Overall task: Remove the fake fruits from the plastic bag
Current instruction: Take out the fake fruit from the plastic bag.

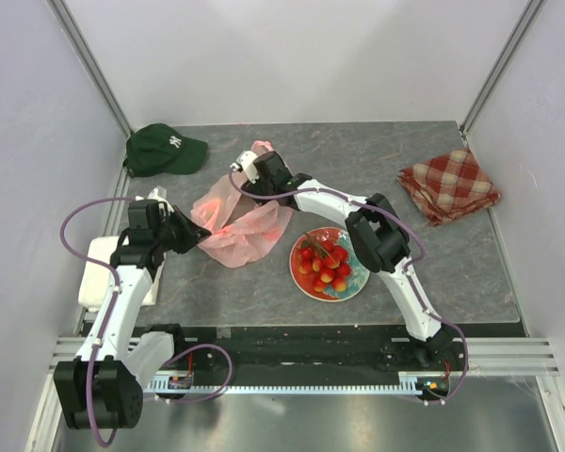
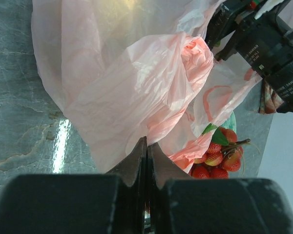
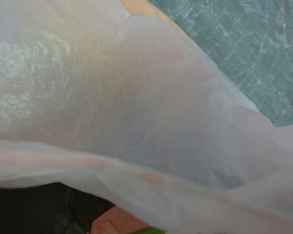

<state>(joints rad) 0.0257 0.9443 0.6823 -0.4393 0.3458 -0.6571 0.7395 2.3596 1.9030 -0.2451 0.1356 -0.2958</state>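
Left pincer: fingers pressed together, tips at the near left edge of the plastic bag. Whether film is caught between them, cannot tell. Fake fruits, red ones, are heaped on the plate, just right of the bag on the bench. Right pincer is at the bag's far end with film draped over its camera. Spread; closing or not, cannot tell. Farthest back: green cap and checked cloth.

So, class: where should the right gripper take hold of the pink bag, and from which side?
Probably the handle loop at the far end, approached from above. The plastic bag lies crumpled, the left gripper pinching its near-left edge; that loop sticks out by the right gripper, a thin free fold opposite that hold.
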